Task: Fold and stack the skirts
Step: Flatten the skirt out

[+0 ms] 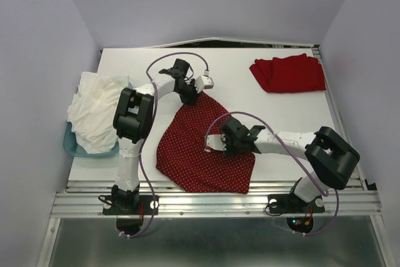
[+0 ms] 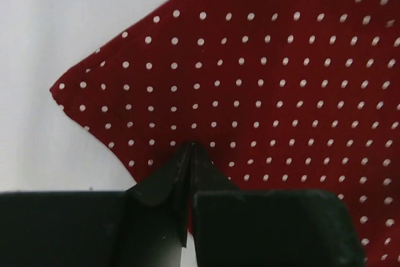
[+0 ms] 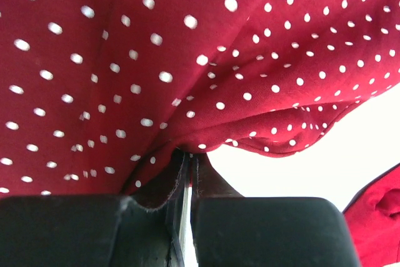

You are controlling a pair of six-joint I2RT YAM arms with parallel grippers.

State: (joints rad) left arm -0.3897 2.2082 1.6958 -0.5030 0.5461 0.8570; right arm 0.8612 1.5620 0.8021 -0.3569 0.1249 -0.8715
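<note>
The dark red polka-dot skirt [image 1: 203, 151] lies spread on the middle of the white table. My left gripper [image 1: 189, 97] is at its far corner. In the left wrist view the jaws are shut, with the tips [image 2: 190, 146] on the flat dotted cloth [image 2: 281, 79] just inside its edge. My right gripper [image 1: 220, 143] is over the skirt's right side. In the right wrist view it [image 3: 187, 154] is shut on a bunched, raised fold of the dotted cloth [image 3: 156, 60]. The plain bright red skirt [image 1: 289, 73] lies folded at the back right, and a bit of it shows in the right wrist view [image 3: 378, 223].
A heap of white cloth [image 1: 94, 110] fills a blue basket [image 1: 70, 147] at the table's left edge. Purple cables loop over both arms. The metal rail runs along the near edge below the skirt's hem.
</note>
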